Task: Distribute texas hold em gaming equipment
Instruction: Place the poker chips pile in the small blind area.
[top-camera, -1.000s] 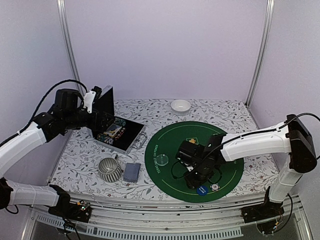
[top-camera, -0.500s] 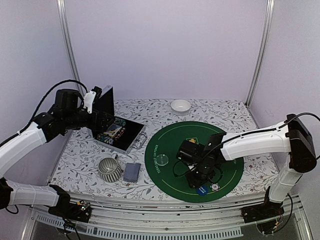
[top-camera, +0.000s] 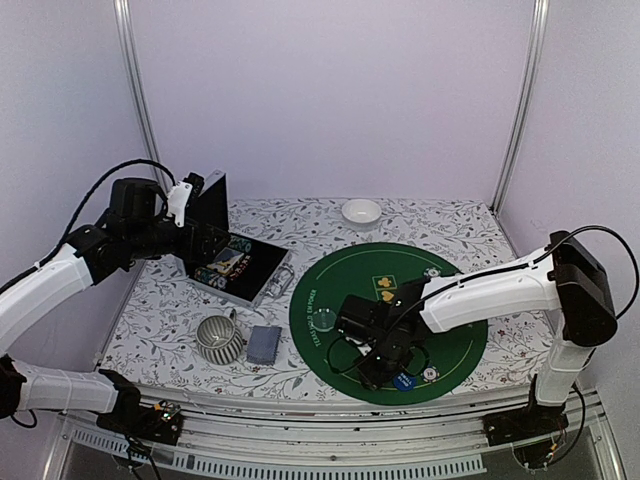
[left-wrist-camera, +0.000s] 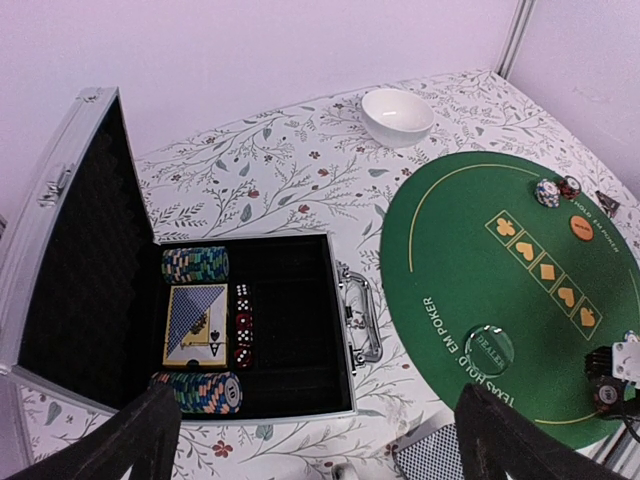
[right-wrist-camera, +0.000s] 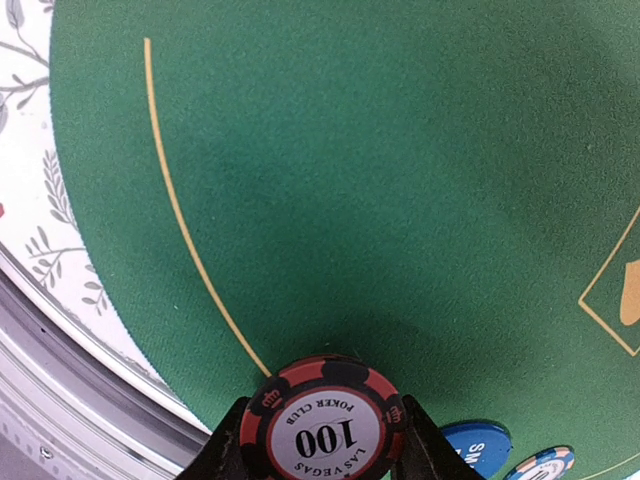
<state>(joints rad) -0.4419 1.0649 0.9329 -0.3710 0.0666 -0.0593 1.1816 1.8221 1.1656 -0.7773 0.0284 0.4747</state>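
red-black chip (right-wrist-camera: 322, 428) between fingers of right hand (right-wrist-camera: 322, 448), apparently just above green mat (right-wrist-camera: 350, 200)

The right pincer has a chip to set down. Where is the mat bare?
Free: the mat between its yellow line and the suit boxes. Crowded: the near rim by the blue chip and striped chip, and around the dealer button.

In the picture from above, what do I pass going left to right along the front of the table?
Mug → cards → clear button → blue button → white chip.
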